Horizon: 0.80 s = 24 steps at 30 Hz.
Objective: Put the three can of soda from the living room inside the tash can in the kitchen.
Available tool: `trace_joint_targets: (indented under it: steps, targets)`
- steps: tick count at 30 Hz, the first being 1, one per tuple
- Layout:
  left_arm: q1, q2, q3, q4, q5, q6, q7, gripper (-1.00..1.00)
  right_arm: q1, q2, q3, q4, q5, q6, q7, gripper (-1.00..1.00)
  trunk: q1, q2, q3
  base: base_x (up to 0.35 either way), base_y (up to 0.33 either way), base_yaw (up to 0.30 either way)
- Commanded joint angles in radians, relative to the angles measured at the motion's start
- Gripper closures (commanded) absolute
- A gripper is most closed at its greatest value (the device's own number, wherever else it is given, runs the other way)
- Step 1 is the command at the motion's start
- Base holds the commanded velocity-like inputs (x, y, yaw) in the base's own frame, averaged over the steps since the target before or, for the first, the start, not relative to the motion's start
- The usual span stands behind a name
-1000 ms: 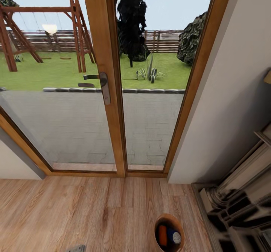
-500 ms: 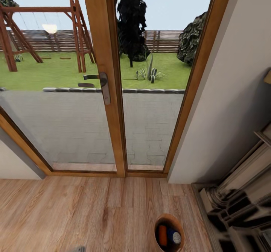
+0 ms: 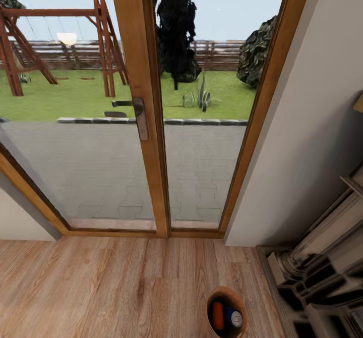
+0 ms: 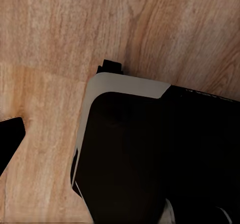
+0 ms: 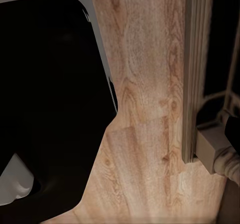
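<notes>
Head view: the trash can (image 3: 226, 295), holding an orange can (image 3: 218, 315) and a blue can (image 3: 233, 318) on the wood floor (image 3: 116, 287) near the fireplace (image 3: 322, 272), should be approached squarely and kept upright, though finger state cannot be told.

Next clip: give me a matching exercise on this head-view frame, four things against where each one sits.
Things:
1. bin
2. orange can
3. door handle
4. fireplace

Places:
A. on the wooden frame between the glass panes
B. inside the bin, beside the blue can
C. against the wall at the right edge
D. on the wood floor at the bottom edge

Pairs: 1-D, 2-B, 3-A, 4-C
</notes>
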<state>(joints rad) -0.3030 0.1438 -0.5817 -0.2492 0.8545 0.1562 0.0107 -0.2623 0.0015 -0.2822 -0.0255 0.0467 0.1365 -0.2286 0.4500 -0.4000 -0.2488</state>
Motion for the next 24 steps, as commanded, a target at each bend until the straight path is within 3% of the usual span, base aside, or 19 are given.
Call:
trace_joint_targets:
  steps: [1,12,24]
  targets:
    - [0.010,0.000,0.000,0.000,0.000,0.000,0.000,-1.00,0.000,0.000,0.000,0.001,0.000,0.000,0.000,-1.00,0.000,0.000,0.000,0.000,0.000,0.000]
    - [0.071,-0.001,-0.001,0.000,0.000,-0.001,0.000,-1.00,0.000,0.000,0.000,0.004,0.000,0.000,0.000,-1.00,0.000,0.000,0.000,0.000,0.000,0.000]
    - [0.085,-0.001,0.000,0.000,0.001,-0.001,0.000,-1.00,0.000,0.000,0.000,0.004,0.000,0.000,0.000,-1.00,0.000,0.000,0.000,0.000,0.000,0.000]
